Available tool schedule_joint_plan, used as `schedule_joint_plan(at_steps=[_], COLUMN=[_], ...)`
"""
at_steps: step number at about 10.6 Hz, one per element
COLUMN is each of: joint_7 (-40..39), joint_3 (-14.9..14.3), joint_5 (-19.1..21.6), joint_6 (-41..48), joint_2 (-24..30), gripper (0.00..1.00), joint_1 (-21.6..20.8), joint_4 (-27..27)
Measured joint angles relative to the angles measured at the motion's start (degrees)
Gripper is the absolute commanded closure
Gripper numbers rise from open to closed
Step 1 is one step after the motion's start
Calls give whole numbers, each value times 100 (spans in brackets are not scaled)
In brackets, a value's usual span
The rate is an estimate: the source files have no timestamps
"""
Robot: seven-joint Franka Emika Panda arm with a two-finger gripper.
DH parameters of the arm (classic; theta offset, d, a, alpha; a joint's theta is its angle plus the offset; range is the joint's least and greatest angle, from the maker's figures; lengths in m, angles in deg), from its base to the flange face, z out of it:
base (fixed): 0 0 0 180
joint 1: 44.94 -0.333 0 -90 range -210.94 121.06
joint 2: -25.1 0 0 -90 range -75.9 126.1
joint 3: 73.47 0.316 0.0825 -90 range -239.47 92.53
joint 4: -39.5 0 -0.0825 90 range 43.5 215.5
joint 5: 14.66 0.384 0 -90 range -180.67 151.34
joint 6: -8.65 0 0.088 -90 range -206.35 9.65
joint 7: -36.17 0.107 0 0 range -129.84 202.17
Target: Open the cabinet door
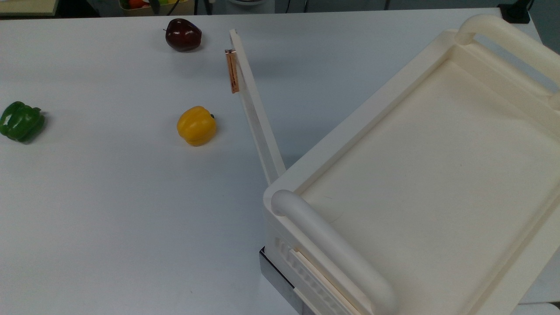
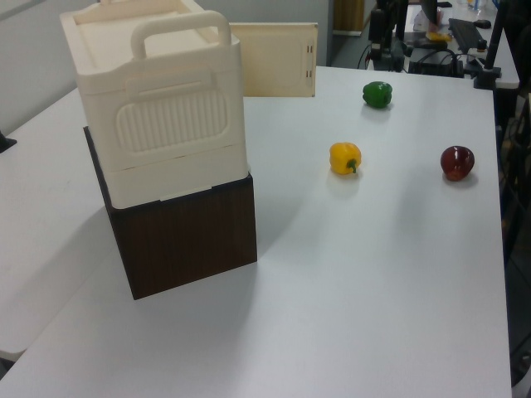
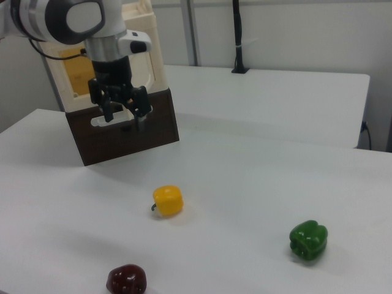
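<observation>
Gripper point(image 3: 122, 117) open, cabinet door point(image 1: 256, 118) swung wide, long edge toward apple point(image 1: 183, 34)

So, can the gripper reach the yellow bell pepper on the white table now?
Probably yes. The open gripper hangs empty above the white table, and nothing stands between it and the yellow bell pepper.

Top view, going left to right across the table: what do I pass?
Green bell pepper → dark red apple → yellow bell pepper → open cabinet door → cream cabinet.
</observation>
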Motion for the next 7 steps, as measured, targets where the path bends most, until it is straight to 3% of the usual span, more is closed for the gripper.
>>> schedule_joint_plan(at_steps=[3,7], joint_7=[0,3], joint_3=[-3,30], joint_5=[-128,-133], joint_6=[159,177], joint_2=[68,51], gripper=[0,0], joint_1=[296,275], joint_4=[-10,7])
